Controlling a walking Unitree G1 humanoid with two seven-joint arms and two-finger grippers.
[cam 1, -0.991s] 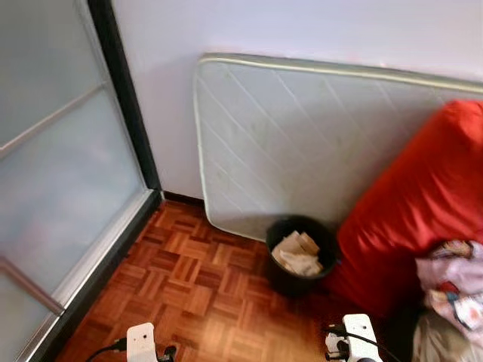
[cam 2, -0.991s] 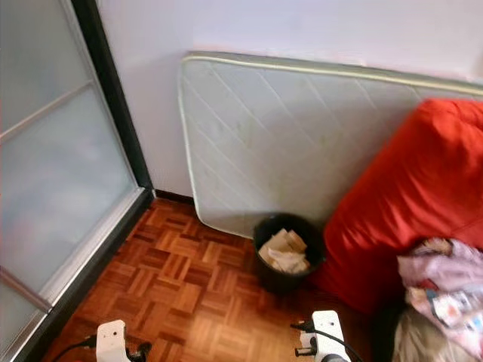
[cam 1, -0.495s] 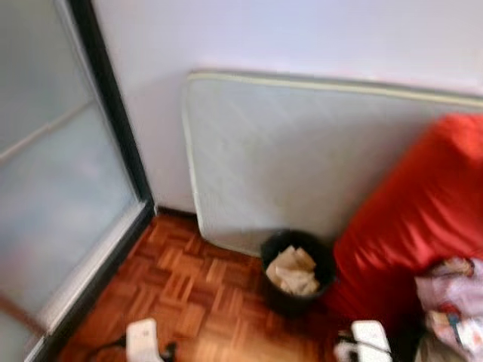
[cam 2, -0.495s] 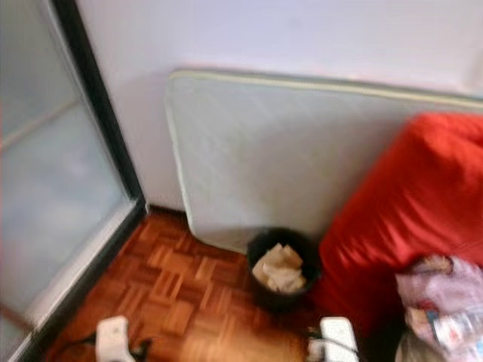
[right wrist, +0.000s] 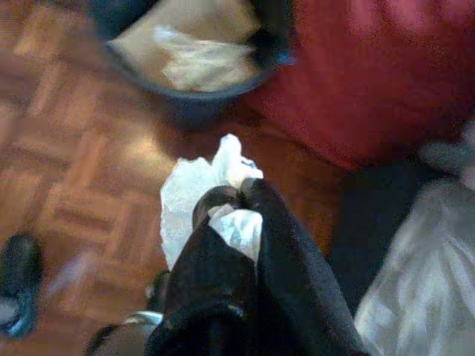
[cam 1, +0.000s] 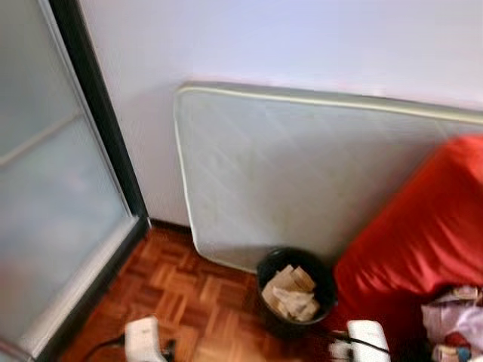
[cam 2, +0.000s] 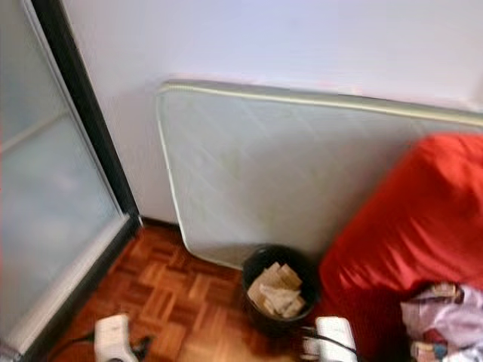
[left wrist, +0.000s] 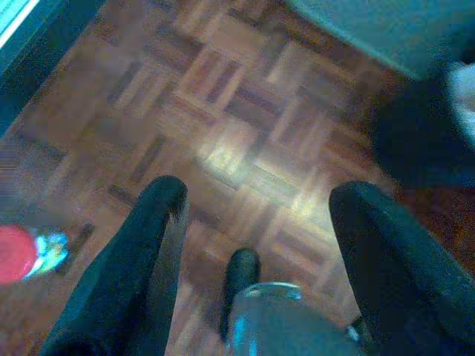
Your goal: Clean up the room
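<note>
Right gripper (right wrist: 230,208) pinching crumpled tissue (right wrist: 197,196) just short of bin (cam 1: 296,290); left gripper (left wrist: 256,222) spread, empty, over floor. Carrying step; next: reach over bin, let go

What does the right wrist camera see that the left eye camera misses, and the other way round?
Right wrist camera alone: the right end effector shut on a crumpled white tissue. Left eye camera alone: a pale mattress propped on the white wall and a frosted glass door. Both share the black bin of crumpled paper, the red cushion beside it and the parquet floor.
</note>
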